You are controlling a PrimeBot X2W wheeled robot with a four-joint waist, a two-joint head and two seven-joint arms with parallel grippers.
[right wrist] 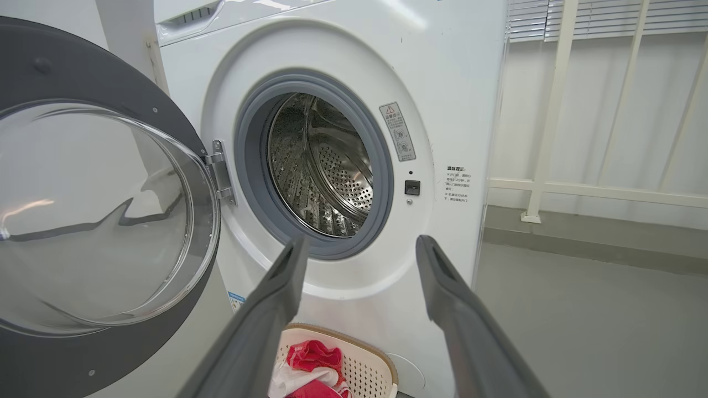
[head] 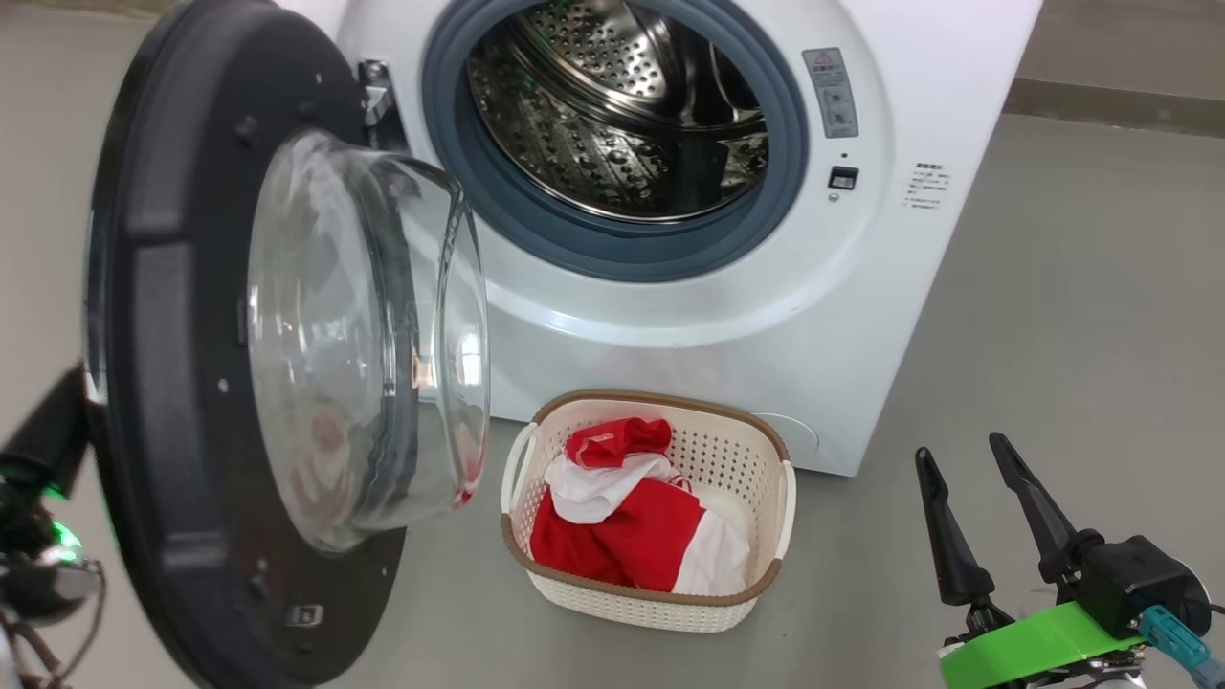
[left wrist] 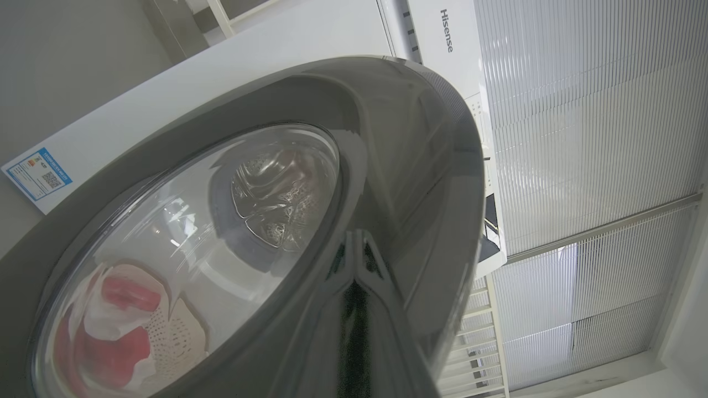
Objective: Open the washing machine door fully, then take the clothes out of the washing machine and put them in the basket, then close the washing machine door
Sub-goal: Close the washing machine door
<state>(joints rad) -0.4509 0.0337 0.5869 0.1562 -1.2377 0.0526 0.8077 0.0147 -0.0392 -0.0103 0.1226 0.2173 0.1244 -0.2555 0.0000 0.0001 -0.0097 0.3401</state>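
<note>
The washing machine (head: 861, 287) stands with its steel drum (head: 622, 115) bare. Its door (head: 172, 383) is swung out to the left, glass bowl facing the drum. The basket (head: 660, 400) sits on the floor right before the machine, and the red and white clothes (head: 641, 536) lie in it. My left gripper (left wrist: 355, 284) is shut, its tips against the glossy black outer rim of the door (left wrist: 420, 166). My right gripper (head: 962, 452) hangs open and holds nothing at the lower right, right of the basket. In the right wrist view that gripper (right wrist: 362, 243) points at the drum opening, above the basket (right wrist: 381, 359).
Grey floor (head: 1053, 316) stretches to the right of the machine. A white railing (right wrist: 553, 110) and a wall stand beyond it. Part of my left arm (head: 43, 450) shows behind the door at the left edge.
</note>
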